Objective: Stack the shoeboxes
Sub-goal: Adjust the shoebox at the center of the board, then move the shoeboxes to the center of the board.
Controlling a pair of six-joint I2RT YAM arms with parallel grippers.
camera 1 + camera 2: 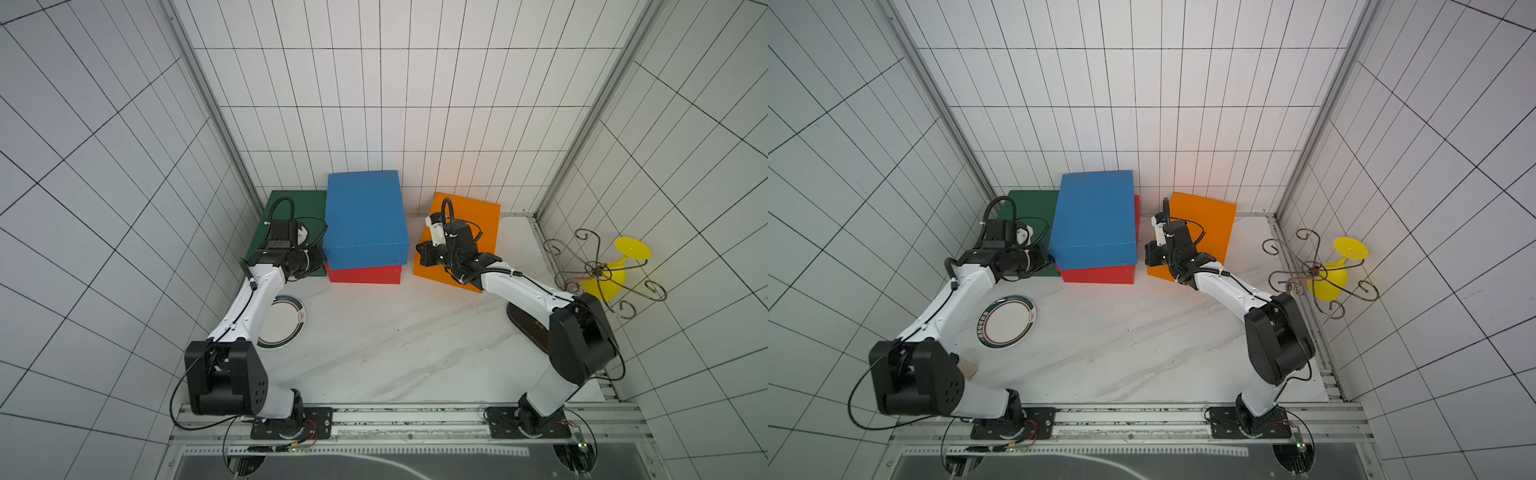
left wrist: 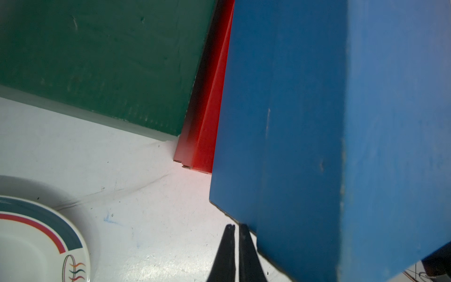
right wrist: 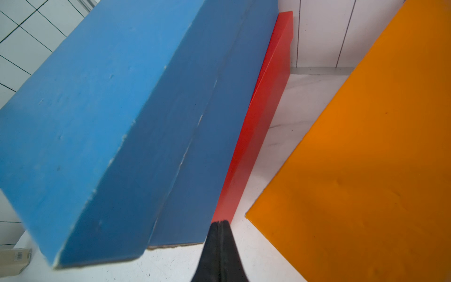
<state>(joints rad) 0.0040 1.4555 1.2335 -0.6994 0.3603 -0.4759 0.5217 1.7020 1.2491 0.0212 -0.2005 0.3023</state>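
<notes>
marble tabletop (image 1: pixel 374 353) holds shoeboxes (image 1: pixel 365 216); gridded white walls (image 1: pixel 332 83).

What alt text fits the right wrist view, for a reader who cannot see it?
A blue cardboard shoebox lies on a red cardboard shoebox, seen close up past the shut black right gripper. An orange cardboard shoebox lies apart beside them on the white marbled table.

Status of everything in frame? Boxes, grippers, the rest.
blue box: closed, stacked on the red box, overhanging its front
red box: closed, bottom of the stack
green box: closed, flat on the table, unstacked, beside the red box
orange box: closed, unstacked, apart from the stack
left gripper: shut, empty, tips at the blue box's corner
right gripper: shut, empty
plate: empty, right way up
yellow glass: upside down
</notes>
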